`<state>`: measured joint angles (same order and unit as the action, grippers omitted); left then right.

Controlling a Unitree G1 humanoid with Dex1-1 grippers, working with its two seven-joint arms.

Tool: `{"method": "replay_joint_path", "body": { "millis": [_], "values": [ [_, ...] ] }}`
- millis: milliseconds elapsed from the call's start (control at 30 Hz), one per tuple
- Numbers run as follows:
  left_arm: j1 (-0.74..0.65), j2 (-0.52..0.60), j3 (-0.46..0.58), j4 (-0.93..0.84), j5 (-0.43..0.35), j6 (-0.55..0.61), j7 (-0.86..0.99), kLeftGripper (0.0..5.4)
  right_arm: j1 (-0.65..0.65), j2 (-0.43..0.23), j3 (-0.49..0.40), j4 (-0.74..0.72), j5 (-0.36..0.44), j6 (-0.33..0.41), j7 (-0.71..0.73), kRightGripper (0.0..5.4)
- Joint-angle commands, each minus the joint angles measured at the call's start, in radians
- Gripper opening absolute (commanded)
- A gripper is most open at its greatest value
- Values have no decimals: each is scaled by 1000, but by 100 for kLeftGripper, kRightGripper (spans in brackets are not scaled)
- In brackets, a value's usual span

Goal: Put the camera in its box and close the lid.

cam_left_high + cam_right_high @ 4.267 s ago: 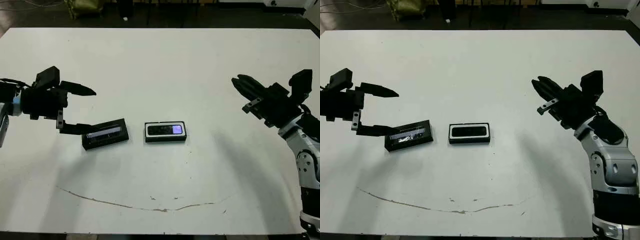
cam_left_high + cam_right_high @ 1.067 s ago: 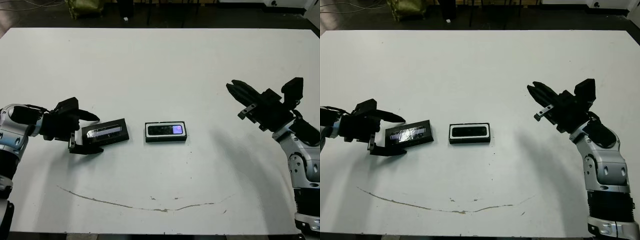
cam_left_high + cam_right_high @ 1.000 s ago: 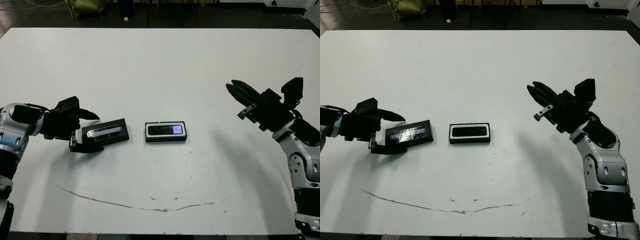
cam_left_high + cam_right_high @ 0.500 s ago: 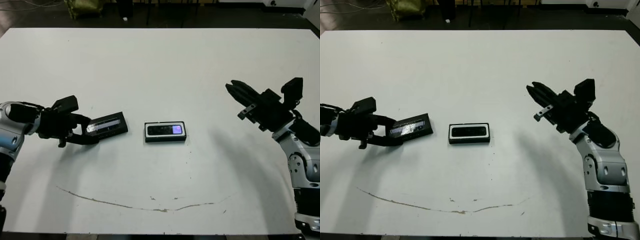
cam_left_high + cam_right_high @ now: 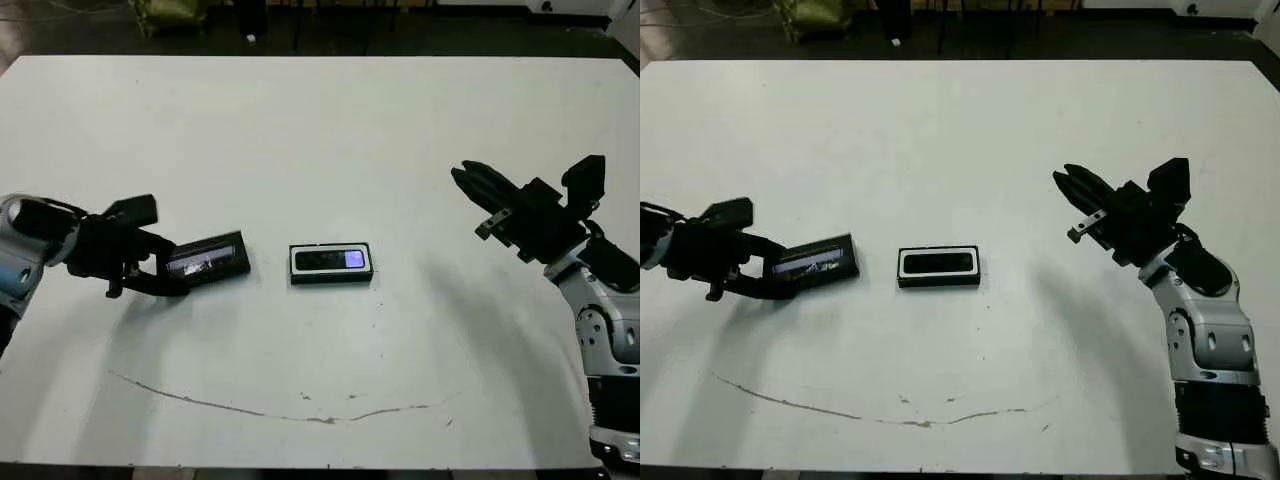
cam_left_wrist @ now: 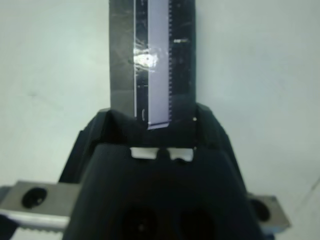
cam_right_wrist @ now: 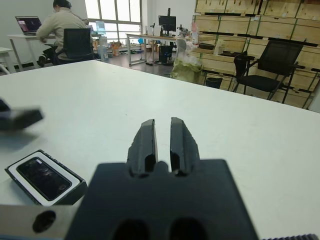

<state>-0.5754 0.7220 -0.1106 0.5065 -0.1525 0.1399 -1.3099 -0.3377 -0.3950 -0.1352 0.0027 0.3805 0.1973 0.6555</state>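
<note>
The box (image 5: 331,264) lies at the table's middle, black outside with a white lining. Inside it rests the camera (image 5: 330,260), a slim black bar with a purple patch at its right end; both also show in the right wrist view as the box (image 7: 44,176). Left of the box, my left gripper (image 5: 170,268) is shut on the left end of the lid (image 5: 208,258), a flat black slab with a shiny strip (image 6: 159,60), held slightly tilted. My right gripper (image 5: 462,173) hovers far right of the box, its fingers (image 7: 145,142) pressed together with nothing between them.
A thin brown curved mark (image 5: 300,412) runs along the table's front. Dark floor lies beyond the far edge. In the right wrist view a person (image 7: 60,25) sits at a desk far off, with chairs and crates behind.
My left gripper has shut on the lid's left end and drawn it a little left, raising and tilting it. The box, camera and right arm have stayed put.
</note>
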Motion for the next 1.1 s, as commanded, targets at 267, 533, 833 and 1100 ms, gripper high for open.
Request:
{"method": "replay_joint_path", "body": {
  "millis": [267,533,833,1100],
  "values": [
    [-1,-93,81,-213,-148,115,88,221,20,-3,1,12,-4,-5,3,0],
    [-43,-144,-6,-193,-118,119,69,221,19,5,5,21,-8,-22,2,0],
    [-84,-184,-112,-121,-21,81,69,221,18,4,6,29,-5,-30,7,0],
    [-95,-242,-143,-38,5,80,61,221,20,9,8,42,-10,-60,13,0]
  ]
}}
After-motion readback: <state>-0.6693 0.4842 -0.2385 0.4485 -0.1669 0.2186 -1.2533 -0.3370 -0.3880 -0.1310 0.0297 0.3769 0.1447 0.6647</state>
